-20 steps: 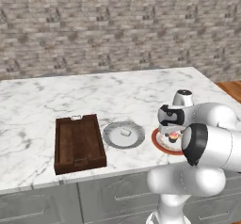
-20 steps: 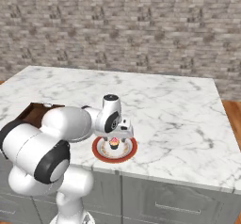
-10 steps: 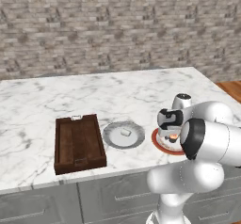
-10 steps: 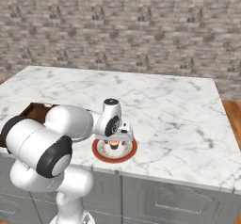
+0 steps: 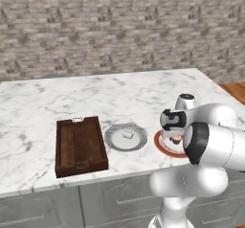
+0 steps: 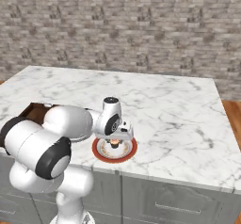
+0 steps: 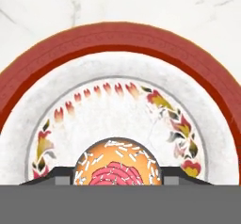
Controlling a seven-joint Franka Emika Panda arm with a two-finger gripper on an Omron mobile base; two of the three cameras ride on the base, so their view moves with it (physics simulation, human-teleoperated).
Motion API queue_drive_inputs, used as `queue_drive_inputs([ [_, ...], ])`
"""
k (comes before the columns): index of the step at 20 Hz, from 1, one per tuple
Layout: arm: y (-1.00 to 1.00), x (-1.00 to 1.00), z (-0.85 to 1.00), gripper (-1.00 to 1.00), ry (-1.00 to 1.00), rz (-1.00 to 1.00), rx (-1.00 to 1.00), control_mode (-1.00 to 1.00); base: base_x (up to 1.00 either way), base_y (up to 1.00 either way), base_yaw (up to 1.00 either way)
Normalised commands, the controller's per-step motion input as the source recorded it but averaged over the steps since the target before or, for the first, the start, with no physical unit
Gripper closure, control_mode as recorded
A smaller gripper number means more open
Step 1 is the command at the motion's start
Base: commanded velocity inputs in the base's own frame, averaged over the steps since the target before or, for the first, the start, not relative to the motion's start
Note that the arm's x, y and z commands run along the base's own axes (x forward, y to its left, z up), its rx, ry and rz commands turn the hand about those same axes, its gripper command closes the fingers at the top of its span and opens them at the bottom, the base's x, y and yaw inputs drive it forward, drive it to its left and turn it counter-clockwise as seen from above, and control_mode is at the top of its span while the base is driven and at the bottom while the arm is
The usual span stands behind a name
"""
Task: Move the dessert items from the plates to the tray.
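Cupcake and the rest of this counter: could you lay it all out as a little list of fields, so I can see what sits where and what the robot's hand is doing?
cupcake: on the red-rimmed plate, between the finger tips
gripper: lowered over the cupcake; finger tips either side, grip cannot be told
marshmallow: on the grey plate
tray: dark wood, beside the grey plate, nothing in it
order along the counter, left base view: tray, grey plate, red-rimmed plate

you can't tell whether the gripper (image 7: 117, 180) touches the cupcake (image 7: 117, 166), whose lower half is cut off. the arm hides part of the red-rimmed plate (image 5: 161, 143) and part of the tray (image 6: 34, 110).
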Motion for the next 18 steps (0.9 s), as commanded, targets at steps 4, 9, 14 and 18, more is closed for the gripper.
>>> queue_drive_inputs([
  [4,0.09,0.07,0.93,1.00,-0.04,-0.02,0.01,-1.00,0.00,0.00,0.00],
  [9,0.37,0.02,0.99,1.00,-0.01,0.00,0.03,-1.00,0.00,0.00,0.00],
  [14,0.98,0.06,0.39,1.00,-0.07,0.06,0.06,-1.00,0.00,0.00,0.00],
  [18,1.00,0.17,0.32,1.00,-0.04,0.08,0.08,-1.00,0.00,0.00,0.00],
])
